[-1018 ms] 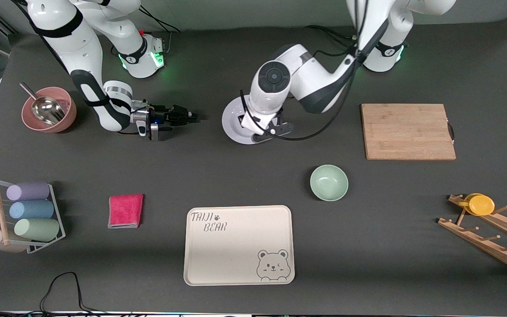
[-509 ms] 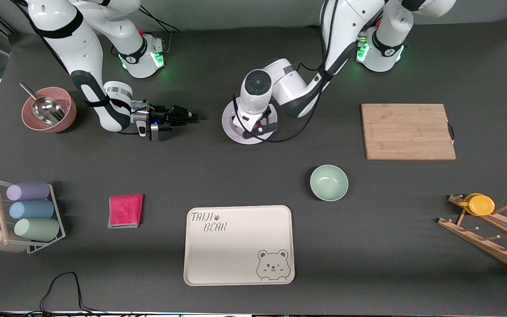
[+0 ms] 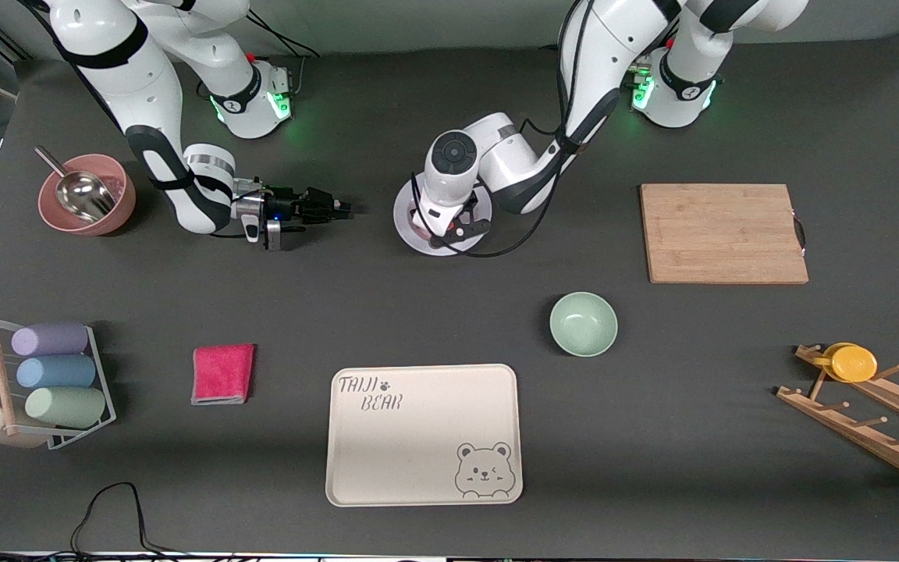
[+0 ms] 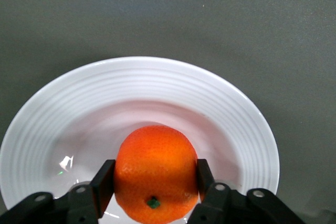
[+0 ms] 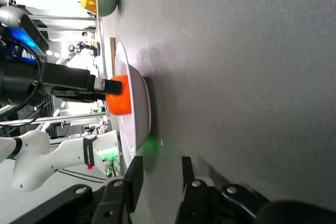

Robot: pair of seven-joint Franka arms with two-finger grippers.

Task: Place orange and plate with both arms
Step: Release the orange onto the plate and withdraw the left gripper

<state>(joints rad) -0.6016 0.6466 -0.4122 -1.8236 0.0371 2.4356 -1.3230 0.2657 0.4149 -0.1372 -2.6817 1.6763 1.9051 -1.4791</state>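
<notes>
Left hand (image 4: 152,184) grips orange (image 4: 155,172) – lowered into plate (image 4: 220,103) since earlier; right hand (image 5: 157,182) waits open beside plate.

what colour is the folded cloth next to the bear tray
Pink-red; the cloth shows best in the front view, beside the tray.

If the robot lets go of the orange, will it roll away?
Probably not far. The orange is round, so it could roll, but the left end effector holds it inside the plate, whose raised rim would likely stop it. Its dimpled skin looks grippy rather than slippery. The right end effector waits on the table beside the plate.
</notes>
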